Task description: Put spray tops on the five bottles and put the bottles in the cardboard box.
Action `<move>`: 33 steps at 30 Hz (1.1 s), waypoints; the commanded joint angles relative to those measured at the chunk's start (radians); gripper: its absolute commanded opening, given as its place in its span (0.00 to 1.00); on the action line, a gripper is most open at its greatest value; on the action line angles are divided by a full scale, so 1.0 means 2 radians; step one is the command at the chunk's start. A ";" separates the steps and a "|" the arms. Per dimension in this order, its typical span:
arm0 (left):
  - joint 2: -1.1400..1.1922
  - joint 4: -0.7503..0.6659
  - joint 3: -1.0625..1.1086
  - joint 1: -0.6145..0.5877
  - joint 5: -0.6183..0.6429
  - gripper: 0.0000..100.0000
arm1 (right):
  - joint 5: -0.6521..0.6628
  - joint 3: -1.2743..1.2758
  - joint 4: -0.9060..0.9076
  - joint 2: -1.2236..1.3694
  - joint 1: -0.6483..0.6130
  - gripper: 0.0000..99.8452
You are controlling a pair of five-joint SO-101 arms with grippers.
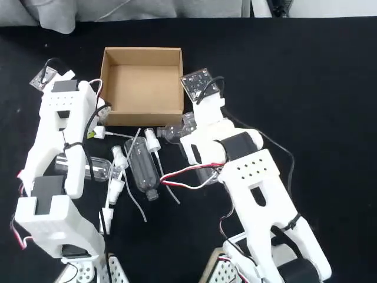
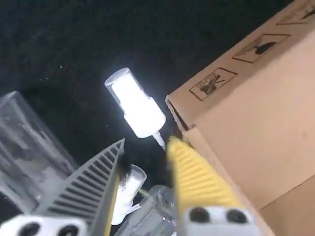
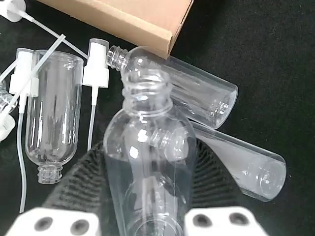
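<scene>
One bottle [image 3: 147,162] clamped in right jaws, neck toward box [image 3: 123,19]; left jaws apart.

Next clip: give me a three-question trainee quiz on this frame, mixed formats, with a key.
1. True or false: the cardboard box already holds a bottle.
2. The right gripper holds: A) a spray top; B) an uncapped clear bottle; C) nothing.
3. Fill in: the left gripper has its fingers ____ near a white spray top.
Key: 1 false; 2 B; 3 open.
</scene>
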 commanded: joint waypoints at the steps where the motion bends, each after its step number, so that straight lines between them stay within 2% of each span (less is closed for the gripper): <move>1: 0.000 -0.005 -0.032 -0.002 0.012 0.16 | 0.001 0.002 -0.019 -0.019 0.009 0.05; 7: 0.004 -0.007 -0.026 -0.010 0.012 0.15 | 0.001 0.002 -0.019 -0.019 0.009 0.05; 26: 0.114 -0.015 -0.070 -0.030 0.012 0.15 | 0.001 0.002 -0.019 -0.019 0.009 0.05; 33: 0.137 -0.010 -0.076 -0.045 0.027 0.31 | 0.001 0.002 -0.019 -0.019 0.009 0.05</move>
